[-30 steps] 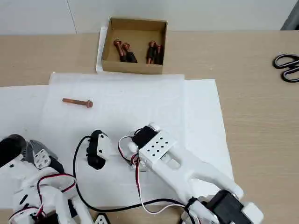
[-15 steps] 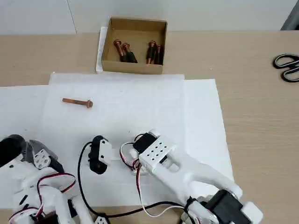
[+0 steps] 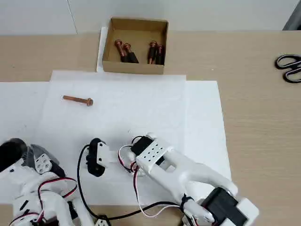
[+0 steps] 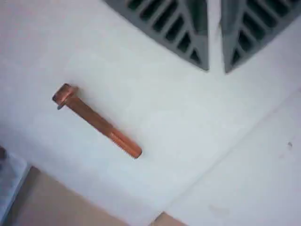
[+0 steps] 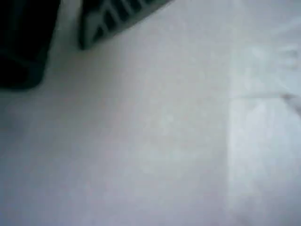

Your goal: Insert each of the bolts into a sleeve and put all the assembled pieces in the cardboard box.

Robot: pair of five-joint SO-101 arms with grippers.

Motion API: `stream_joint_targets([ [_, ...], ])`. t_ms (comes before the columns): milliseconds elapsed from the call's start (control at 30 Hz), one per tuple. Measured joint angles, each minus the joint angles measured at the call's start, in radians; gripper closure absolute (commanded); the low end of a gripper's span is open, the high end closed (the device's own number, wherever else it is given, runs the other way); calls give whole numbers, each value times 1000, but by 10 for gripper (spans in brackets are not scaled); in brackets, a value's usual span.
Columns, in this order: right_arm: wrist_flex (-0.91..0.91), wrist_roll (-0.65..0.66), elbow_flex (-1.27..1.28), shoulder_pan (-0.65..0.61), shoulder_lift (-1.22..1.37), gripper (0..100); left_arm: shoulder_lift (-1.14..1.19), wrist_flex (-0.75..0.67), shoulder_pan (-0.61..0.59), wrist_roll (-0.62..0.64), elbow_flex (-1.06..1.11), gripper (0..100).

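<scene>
A bare copper bolt (image 3: pixel 78 100) lies on the white foam sheet (image 3: pixel 141 108), left of the middle; the left wrist view shows the bolt (image 4: pixel 96 121) too. My left gripper (image 4: pixel 216 68) hangs above the sheet, well short of the bolt, slightly open with nothing in it. The cardboard box (image 3: pixel 134 68) at the far edge holds several bolts in black sleeves (image 3: pixel 126 52). My right arm (image 3: pixel 157 157) leans low over the near part of the sheet. Its gripper (image 5: pixel 70 33) is pressed close to the foam beside a dark shape I cannot identify.
Black scissors (image 3: pixel 289 68) lie on the bare wood at the far right. The left arm's base (image 3: pixel 28 188) and cables (image 3: pixel 108 209) crowd the near left corner. The foam sheet's right edge (image 3: pixel 223 132) stops short of the table's right side.
My right arm has drawn back toward the near edge and sunk lower. The foam sheet and the bolt on it have shifted slightly toward the box.
</scene>
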Motion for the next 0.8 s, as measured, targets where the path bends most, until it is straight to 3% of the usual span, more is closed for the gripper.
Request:
stream_joint_targets([
  [67, 0, 0, 0, 0, 0, 781, 0, 0, 0, 0, -5, 994],
  [267, 0, 0, -3, 3, 0, 995, 0, 0, 0, 0, -5, 994],
  [800, 187, -2, 14, 46, -206, 994, 0, 0, 0, 0, -5, 994],
])
